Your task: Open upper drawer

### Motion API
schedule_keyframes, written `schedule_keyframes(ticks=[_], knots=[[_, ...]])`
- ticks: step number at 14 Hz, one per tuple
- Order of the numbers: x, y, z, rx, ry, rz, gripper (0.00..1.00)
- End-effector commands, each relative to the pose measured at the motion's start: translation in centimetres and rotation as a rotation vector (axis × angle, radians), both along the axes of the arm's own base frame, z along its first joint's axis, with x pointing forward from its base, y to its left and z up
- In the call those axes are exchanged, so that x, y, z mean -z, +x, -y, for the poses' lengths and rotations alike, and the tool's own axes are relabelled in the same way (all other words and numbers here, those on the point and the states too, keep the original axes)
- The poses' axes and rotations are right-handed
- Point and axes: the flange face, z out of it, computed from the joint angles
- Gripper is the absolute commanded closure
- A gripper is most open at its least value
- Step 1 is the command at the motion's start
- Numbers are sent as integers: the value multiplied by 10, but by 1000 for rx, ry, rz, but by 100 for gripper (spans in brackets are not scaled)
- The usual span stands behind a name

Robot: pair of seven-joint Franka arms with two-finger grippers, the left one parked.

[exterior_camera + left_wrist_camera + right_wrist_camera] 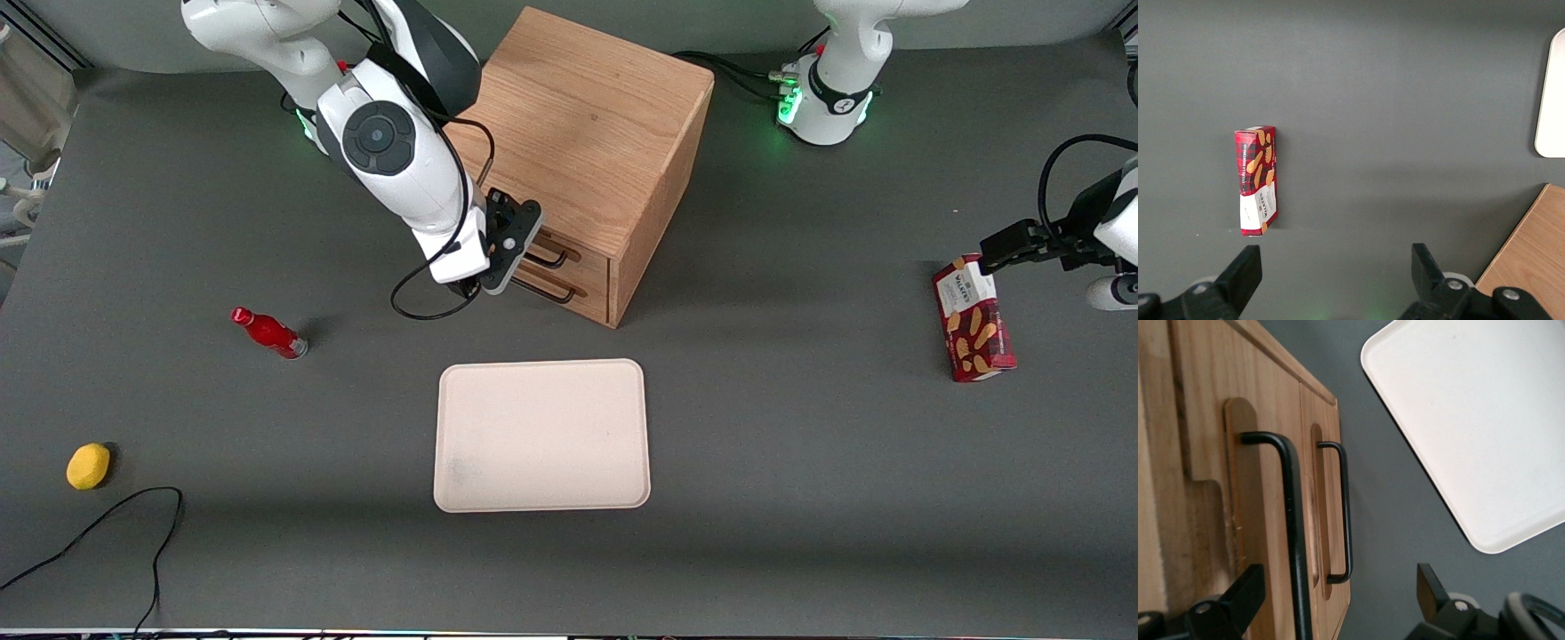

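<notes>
We count two light oak drawers in the cube cabinet [587,133] on the grey desk [800,444], each with one thin black bar handle. The upper drawer [1238,513] faces the cream tray [541,436], its handle [1293,533] lying along the front. Our gripper [1338,597] hangs spread wide before that handle, one finger on either side, holding nothing.

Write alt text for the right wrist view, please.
The open end effector sits close in front of a wooden cabinet, one finger beside the upper drawer and its black handle. The lower drawer's handle and a cream tray lie nearby.
</notes>
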Motion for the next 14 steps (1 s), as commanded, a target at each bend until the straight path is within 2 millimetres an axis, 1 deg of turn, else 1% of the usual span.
schedule_keyframes(ticks=[1,11,14], knots=[[11,-3,0,-33,-5,16,0],[26,4,-1,-47,-9,25,0],[27,4,-1,-47,-9,24,0]])
